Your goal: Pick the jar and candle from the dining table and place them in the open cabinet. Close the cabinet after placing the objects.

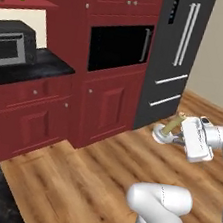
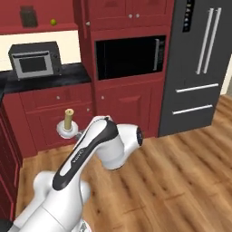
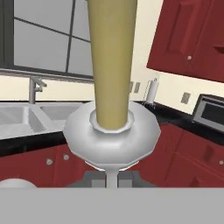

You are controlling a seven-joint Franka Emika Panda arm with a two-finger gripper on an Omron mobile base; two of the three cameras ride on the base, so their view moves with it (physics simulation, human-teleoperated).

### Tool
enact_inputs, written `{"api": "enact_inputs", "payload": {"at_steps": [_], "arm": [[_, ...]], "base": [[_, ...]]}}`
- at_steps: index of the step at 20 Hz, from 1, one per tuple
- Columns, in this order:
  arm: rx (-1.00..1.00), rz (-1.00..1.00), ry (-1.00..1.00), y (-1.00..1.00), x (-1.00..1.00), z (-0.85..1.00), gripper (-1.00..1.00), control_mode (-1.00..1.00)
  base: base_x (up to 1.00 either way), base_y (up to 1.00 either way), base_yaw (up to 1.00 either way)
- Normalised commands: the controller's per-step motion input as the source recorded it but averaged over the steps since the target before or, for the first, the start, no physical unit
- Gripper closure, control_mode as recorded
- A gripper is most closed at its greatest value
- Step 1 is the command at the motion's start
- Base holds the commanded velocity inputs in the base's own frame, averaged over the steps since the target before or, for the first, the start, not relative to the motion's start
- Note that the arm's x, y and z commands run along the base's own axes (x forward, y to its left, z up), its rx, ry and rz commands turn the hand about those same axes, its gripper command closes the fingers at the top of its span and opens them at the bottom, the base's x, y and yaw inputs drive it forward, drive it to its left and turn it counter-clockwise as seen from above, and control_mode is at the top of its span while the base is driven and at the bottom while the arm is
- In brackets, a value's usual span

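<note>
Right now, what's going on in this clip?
The arm is carrying the candle in its white saucer holder, with the gripper shut on the holder's handle, up in the air over the wood floor. It is in front of the red cabinets and wall oven, with the fridge to the right. On an upper red shelf at left sit a dark jar and a small green ball, above a toaster oven on the black counter.

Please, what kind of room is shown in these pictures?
A home kitchen, rendered. It shows in the red cabinets with a built-in oven, the tall dark refrigerator, a toaster oven on the black counter, and a sink with faucet below a window.
</note>
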Motion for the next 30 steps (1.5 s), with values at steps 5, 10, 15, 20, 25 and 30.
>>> {"api": "enact_inputs", "payload": {"at_steps": [5, 10, 15, 20, 25, 30], "arm": [[0.0, 0.0, 0.0, 0.0, 0.0, 0.0, 1.0, 1.0], [0.0, 0.0, 0.0, 0.0, 0.0, 0.0, 1.0, 1.0], [0.0, 0.0, 0.0, 0.0, 0.0, 0.0, 1.0, 1.0], [0.0, 0.0, 0.0, 0.0, 0.0, 0.0, 1.0, 1.0], [0.0, 0.0, 0.0, 0.0, 0.0, 0.0, 1.0, 1.0], [0.0, 0.0, 0.0, 0.0, 0.0, 0.0, 1.0, 1.0]], "base": [[0.37, 0.54, 0.31], [0.79, 0.16, 0.16], [1.0, -0.08, 0.04], [0.83, -0.01, 0.16], [0.24, 0.14, 0.28], [0.45, 0.07, 0.24]]}}
